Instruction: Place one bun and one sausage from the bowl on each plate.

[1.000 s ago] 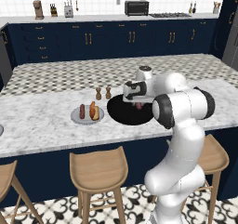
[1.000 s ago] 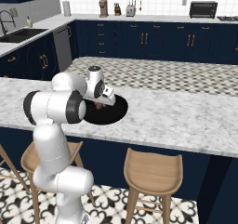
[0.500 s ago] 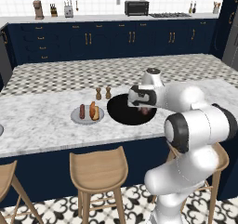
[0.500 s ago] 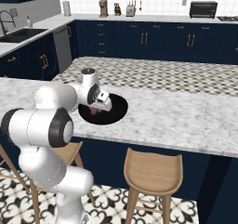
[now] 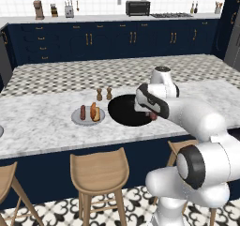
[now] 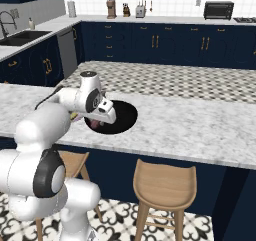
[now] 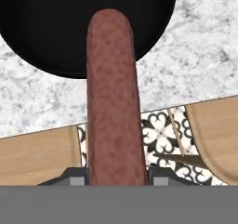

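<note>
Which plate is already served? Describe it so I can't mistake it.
On the marble island counter, find the big black bowl. Beside it, past the two small shakers, sits a smaller flat grey plate; it alone holds a bun and sausage.

A: The sausage (image 7: 113,97) was mottled reddish-brown; the bowl (image 5: 126,110) beside it, plain black.

B: And the counter (image 5: 42,122) under the bowl was grey-white marble, the plate (image 5: 77,118) left of the bowl grey, the stools (image 5: 99,170) below it tan wood.
</note>
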